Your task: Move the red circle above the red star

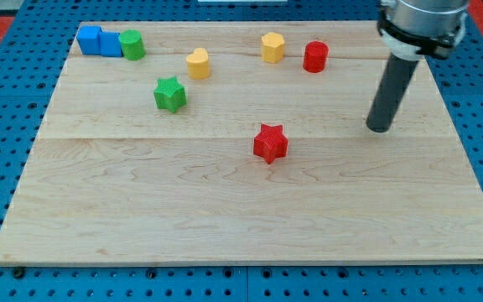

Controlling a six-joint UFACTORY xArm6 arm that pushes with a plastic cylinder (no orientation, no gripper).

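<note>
The red circle [315, 56] stands near the view's top, right of centre, on the wooden board [225, 201]. The red star [270, 143] lies near the board's middle, below and a little left of the circle. My tip [379, 128] rests on the board at the view's right, well right of the red star and below-right of the red circle, touching neither.
A yellow block [272, 47] sits just left of the red circle. A second yellow block [197, 63], a green star [170, 94], a green circle [132, 44] and a blue block [99, 40] lie at the upper left.
</note>
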